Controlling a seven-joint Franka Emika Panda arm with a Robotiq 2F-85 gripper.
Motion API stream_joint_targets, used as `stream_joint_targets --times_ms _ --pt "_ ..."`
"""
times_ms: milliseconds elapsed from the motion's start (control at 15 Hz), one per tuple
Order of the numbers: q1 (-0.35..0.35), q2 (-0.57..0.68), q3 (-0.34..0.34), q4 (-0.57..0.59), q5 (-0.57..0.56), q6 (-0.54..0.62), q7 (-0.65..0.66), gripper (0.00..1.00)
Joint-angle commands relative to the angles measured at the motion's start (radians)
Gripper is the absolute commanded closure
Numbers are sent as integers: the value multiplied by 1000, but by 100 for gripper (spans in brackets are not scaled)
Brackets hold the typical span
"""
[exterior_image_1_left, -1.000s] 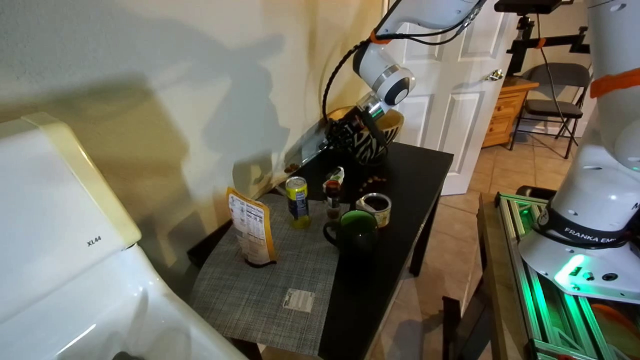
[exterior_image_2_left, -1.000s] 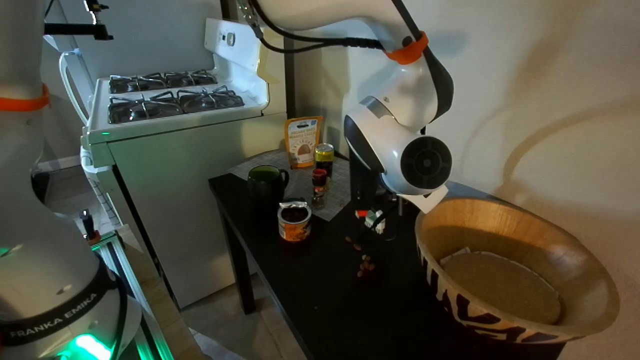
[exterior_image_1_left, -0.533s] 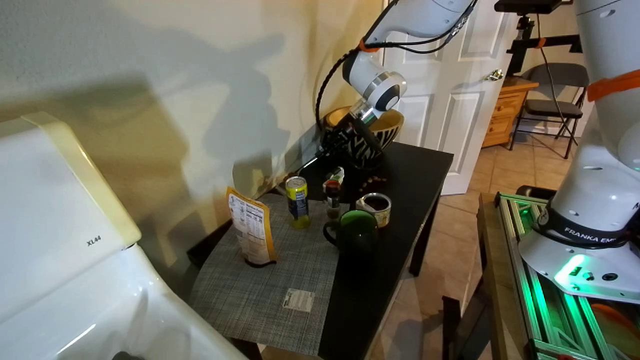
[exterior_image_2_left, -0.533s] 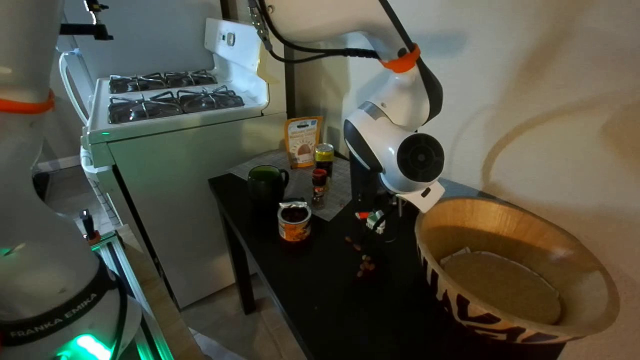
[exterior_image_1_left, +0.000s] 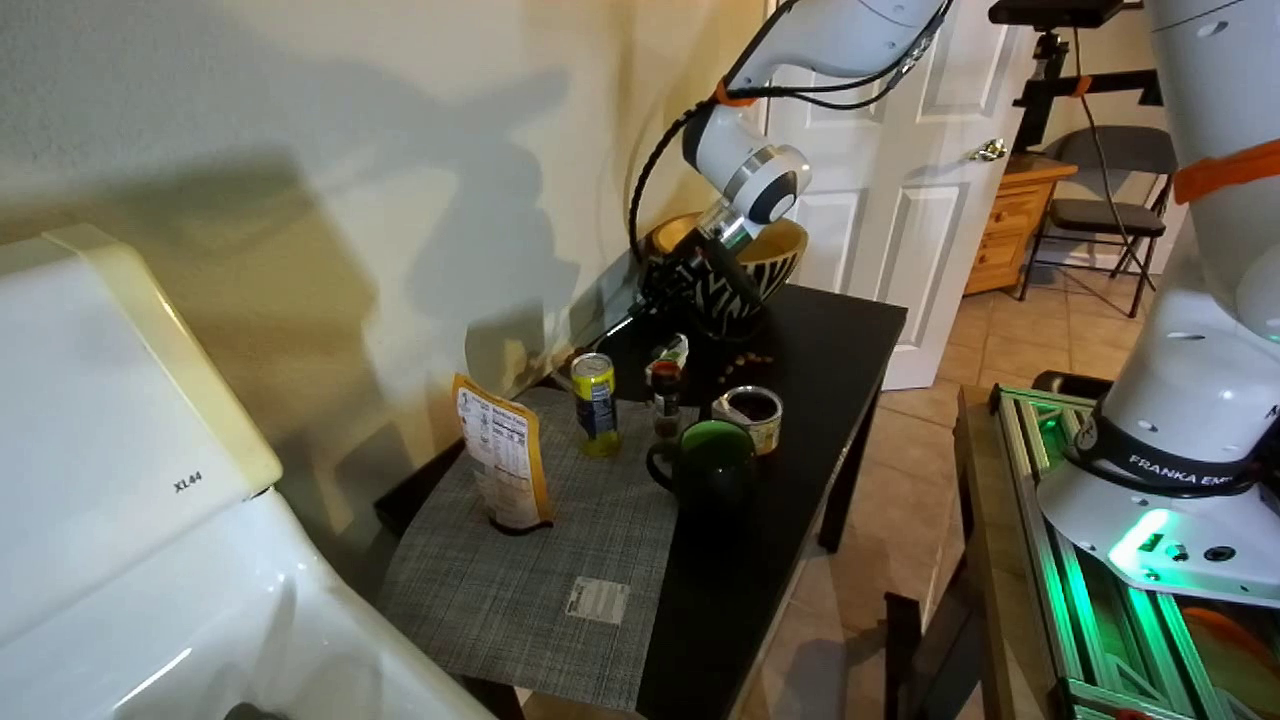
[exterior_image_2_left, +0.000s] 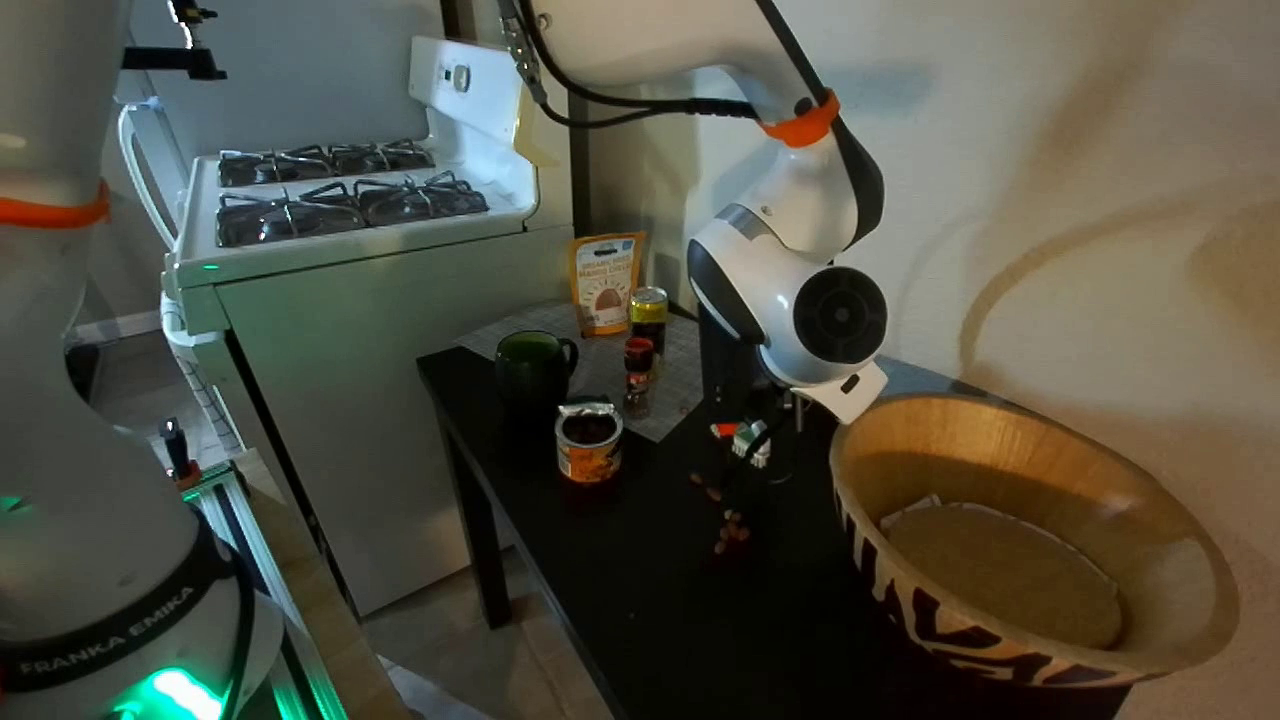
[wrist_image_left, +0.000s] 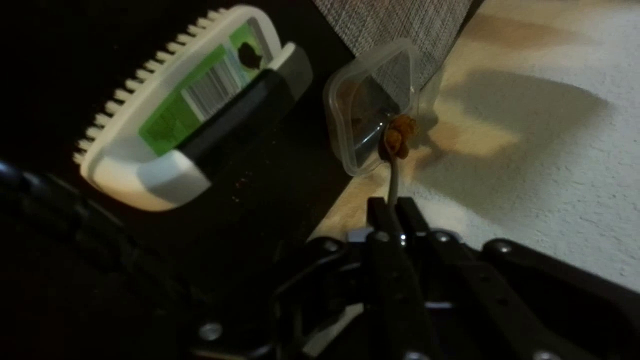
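In the wrist view the pincer (wrist_image_left: 392, 202) is clamped on the handle of a spoon (wrist_image_left: 393, 180), whose bowl carries brown lumps (wrist_image_left: 401, 135) that hide most of it. The lumps overlap the rim of a clear plastic container (wrist_image_left: 342, 125); whether spoon and container touch cannot be told. What the brownish patch (wrist_image_left: 351, 102) inside the container is cannot be made out. Near it on the black tabletop (exterior_image_2_left: 630, 580) lies a white brush (wrist_image_left: 192, 107), its green label (wrist_image_left: 167, 125) partly covered by its own dark grip. A murky, blurred shape (wrist_image_left: 60, 215) at the view's edge is too dark to name.

In an exterior view the arm's last joint (exterior_image_2_left: 840, 315) mostly hides the pincer and blocks the spoon. In an exterior view the dark pincer merges with the patterned bowl (exterior_image_1_left: 783, 265) behind it, the spoon showing as hardly more than a thin streak; the mug (exterior_image_1_left: 715, 475) covers part of the open tin (exterior_image_1_left: 767, 430), and the stove (exterior_image_1_left: 130, 400) is cut off by the frame
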Motion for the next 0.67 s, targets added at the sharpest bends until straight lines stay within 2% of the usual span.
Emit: stream_joint_targets --times_ms 0,467,600 --pt "9 12 17 0 -15 3 1 98" --pt "61 25 32 3 9 180 -67 98" --pt "65 12 44 -1 42 226 -141 98"
